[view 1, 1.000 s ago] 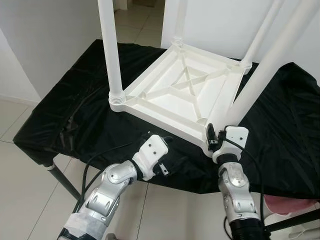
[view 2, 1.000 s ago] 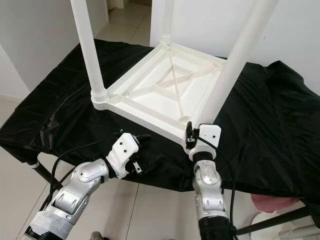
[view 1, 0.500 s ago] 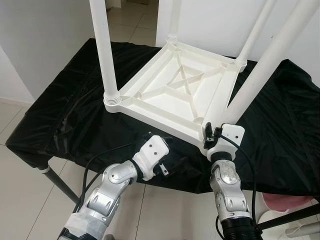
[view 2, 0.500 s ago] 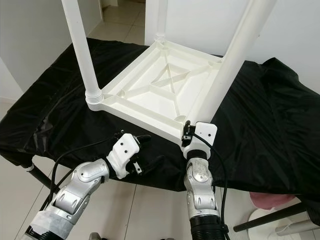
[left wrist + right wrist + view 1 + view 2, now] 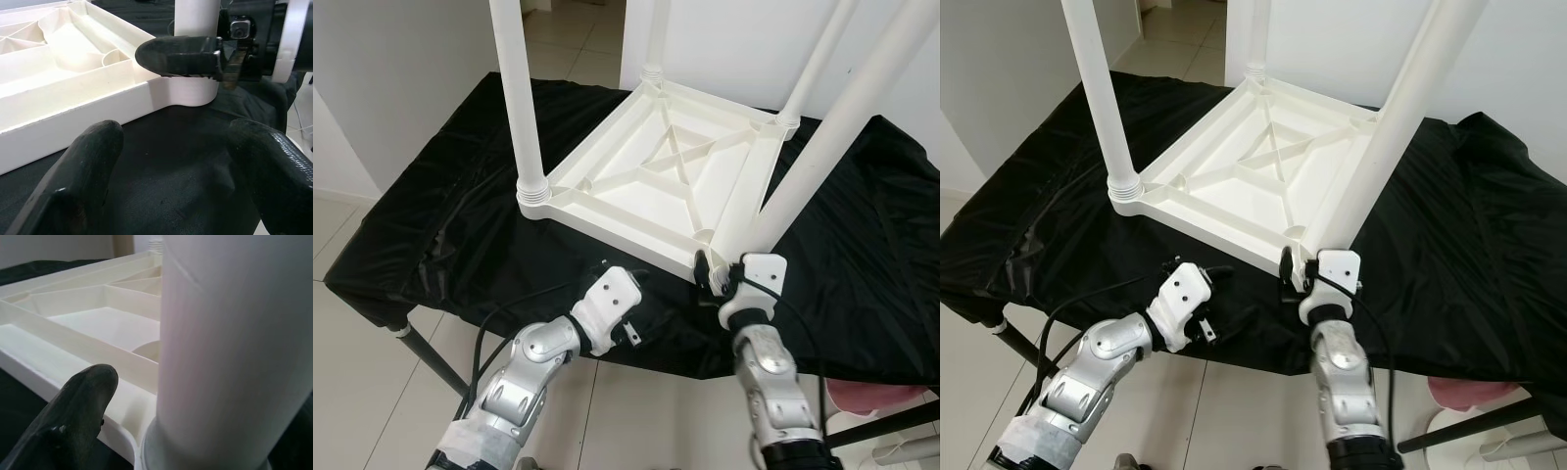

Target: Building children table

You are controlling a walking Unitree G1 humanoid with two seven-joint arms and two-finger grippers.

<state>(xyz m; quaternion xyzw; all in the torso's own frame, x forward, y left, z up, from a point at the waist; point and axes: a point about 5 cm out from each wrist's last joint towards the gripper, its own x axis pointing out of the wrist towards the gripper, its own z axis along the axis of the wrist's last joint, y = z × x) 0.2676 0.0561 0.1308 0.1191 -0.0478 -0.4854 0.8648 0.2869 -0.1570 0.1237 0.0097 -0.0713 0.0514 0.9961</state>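
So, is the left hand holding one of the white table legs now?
No, the left hand is open over the black cloth, and nothing is between its fingers; the near table leg stands beyond it.

The right tool (image 5: 717, 272) slid a little toward 9 o'clock at the bottom of the near table leg (image 5: 822, 147). That leg tipped a bit more.

Upside-down white plastic children's table (image 5: 661, 186) at centre frame, on a black cloth-covered work table (image 5: 460, 225). Four white tubular legs (image 5: 514, 88) rising from its corners toward the top edge. Right gripper (image 5: 717, 274) at the near-right corner, lower centre; left gripper (image 5: 622, 279) beside it, lower left of centre.
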